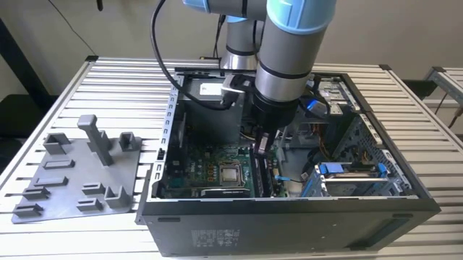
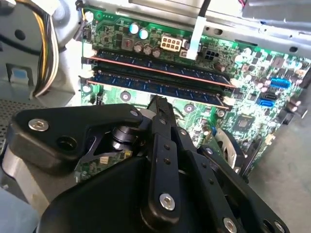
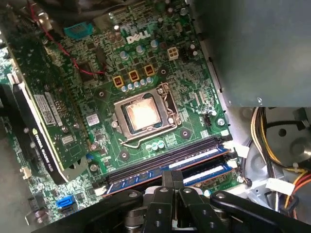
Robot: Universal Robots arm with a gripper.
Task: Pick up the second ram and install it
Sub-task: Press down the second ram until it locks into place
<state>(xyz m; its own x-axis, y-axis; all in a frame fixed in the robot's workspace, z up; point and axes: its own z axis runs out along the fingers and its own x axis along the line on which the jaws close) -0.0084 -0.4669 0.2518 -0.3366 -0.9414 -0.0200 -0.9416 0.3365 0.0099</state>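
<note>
The gripper (image 1: pixel 262 145) reaches down inside the open case (image 1: pixel 289 216), low over the motherboard (image 3: pixel 97 92) near the case's middle. Its fingers (image 2: pixel 161 114) are pressed together into one narrow black tip with nothing visible between them. In the second wrist view that tip sits right at the edge of the second ram (image 2: pixel 146 84); whether it actually touches cannot be told. The second ram lies flat along its slot in the case, seated level, with white latches at its ends. Just beside it, on the side away from the gripper, the other stick (image 2: pixel 155 68) sits parallel in the next slot. In the first wrist view the second ram (image 3: pixel 211 171) shows as a blue-chipped strip next to the gripper tip (image 3: pixel 172 178), and the socket (image 3: pixel 143 114) lies further in across the board, its metal frame around a bare pale square. Yellow and black cables (image 3: pixel 262 131) run along the case wall. Outside the case, at the exterior view's left, a grey tray (image 1: pixel 72 184) with upright posts rests on the slatted table (image 1: pixel 123 81).
</note>
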